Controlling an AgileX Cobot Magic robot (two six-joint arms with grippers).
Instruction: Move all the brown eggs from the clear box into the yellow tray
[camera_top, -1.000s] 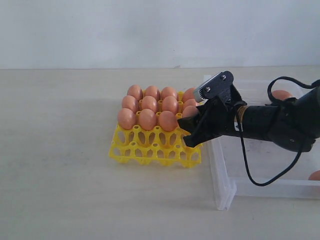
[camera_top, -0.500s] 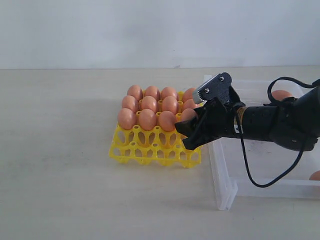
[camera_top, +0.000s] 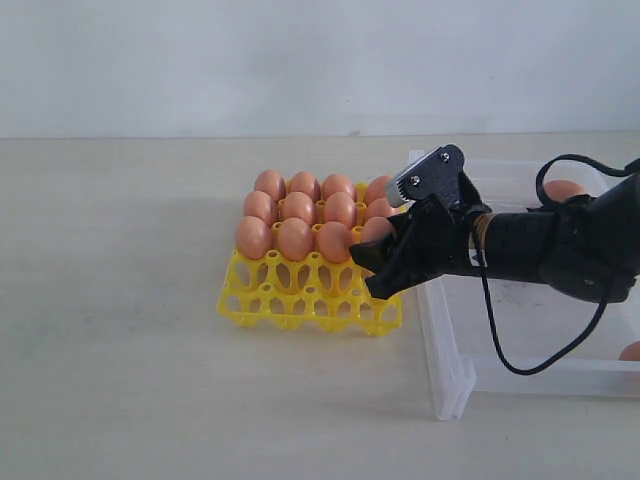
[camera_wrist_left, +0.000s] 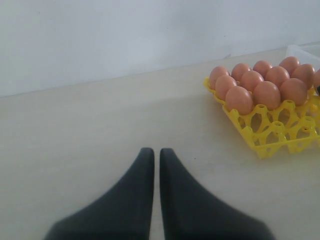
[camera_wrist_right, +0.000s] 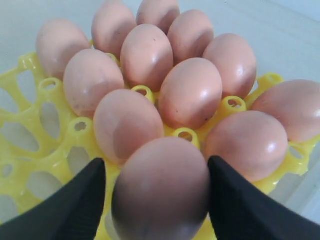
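Eggs (camera_top: 293, 238) number twelve in tray (camera_top: 300, 302), two in box (camera_top: 452, 372)

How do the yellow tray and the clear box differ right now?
The tray is opaque yellow openwork; the box is transparent with solid walls. The tray holds three rows of eggs; the box shows only two, near its walls. Both sit on the table.

A pale beige, matte, flat-topped table (camera_top: 120, 330) spreads across the lower part of the exterior view. Behind it stands a plain, smooth, off-white wall (camera_top: 300, 60), which meets the table's far edge in a straight, level line
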